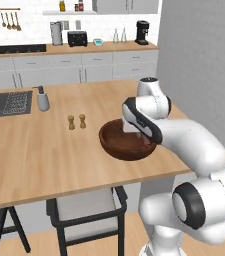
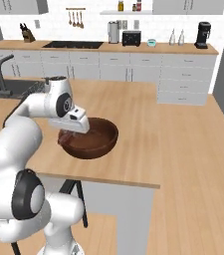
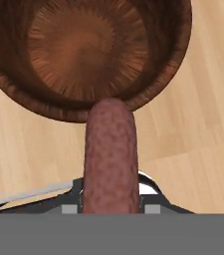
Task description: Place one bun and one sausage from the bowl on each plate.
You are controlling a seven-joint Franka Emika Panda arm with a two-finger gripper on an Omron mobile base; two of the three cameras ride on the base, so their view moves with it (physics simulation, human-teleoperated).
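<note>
A reddish-brown sausage [image 3: 110, 157] is pinched between the jaws of the gripper [image 3: 110, 199], its long axis running straight out from the hand so that its rounded far end points at the near rim of the bowl [image 3: 163, 74]. In the hand view the sausage's skin is dull and finely pebbled; its lower end is cut off behind the dark finger tips, so its full length cannot be made out. Its tip overlaps the rim in that view; whether the two touch cannot be told.

Beyond it, the wide, thick-walled wooden bowl shows a dark brown interior with grain radiating from the centre, and its far edge is cropped by the frame. From the left base view the bowl [image 1: 115, 145] sits on the pale wooden island counter [image 1: 44, 155] near its front edge, with the white arm's forearm crossing over it and partly hiding the gripper and sausage. From the right base view the hand hangs above the bowl [image 2: 98, 144] at its left side, the fingers too small to read.

Farther back on the counter stand two small wooden shakers [image 1: 76, 121], side by side, then a grey soap dispenser [image 1: 43, 99] beside a dark sink [image 1: 11, 102].
</note>
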